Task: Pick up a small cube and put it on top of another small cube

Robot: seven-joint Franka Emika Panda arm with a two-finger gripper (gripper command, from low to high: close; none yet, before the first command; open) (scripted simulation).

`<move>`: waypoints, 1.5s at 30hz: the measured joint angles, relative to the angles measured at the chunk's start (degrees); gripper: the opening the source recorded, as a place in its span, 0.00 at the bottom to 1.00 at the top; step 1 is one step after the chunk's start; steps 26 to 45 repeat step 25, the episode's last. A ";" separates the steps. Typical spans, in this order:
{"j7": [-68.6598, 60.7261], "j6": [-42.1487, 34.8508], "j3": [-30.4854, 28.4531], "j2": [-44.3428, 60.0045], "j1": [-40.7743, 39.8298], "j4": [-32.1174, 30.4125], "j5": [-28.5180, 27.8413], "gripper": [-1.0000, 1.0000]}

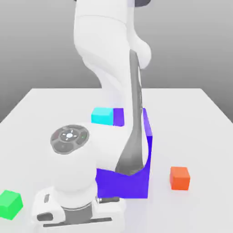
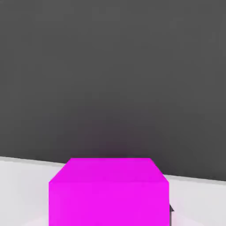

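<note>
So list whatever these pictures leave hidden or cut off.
- Claw: whether it is open or shut cannot be told.
- Large blue block: its middle is hidden by the arm in the exterior view.
- Magenta cube: cut off by the hand view's edge.
- Green cube: clipped at the exterior view's left edge.

This was a simulated test bench, not a lived-in room; a plain white table [image 1: 41, 109] stood before a featureless grey backdrop [image 1: 36, 41]; flat-coloured cubes, green [image 1: 10, 204], orange [image 1: 179, 178] and cyan [image 1: 102, 115], lay scattered around a white arm [image 1: 111, 68].
</note>
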 joint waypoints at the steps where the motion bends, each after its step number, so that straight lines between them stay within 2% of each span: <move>1: 0.26 -1.10 -0.35 -1.42 0.27 -0.33 -0.36 0.00; 5: 0.43 -6.36 -2.07 -8.36 0.39 -2.05 -2.26 0.00; 16: -21.51 -10.91 -9.69 -16.96 -14.28 -6.45 -2.42 0.00; 21: -27.63 -4.89 -7.99 -10.76 -18.15 -6.47 2.03 0.00; 22: -28.15 -3.82 -7.49 -9.55 -18.59 -6.40 2.71 1.00; 45: -28.15 -3.83 -7.49 -9.55 -18.59 -6.40 2.71 1.00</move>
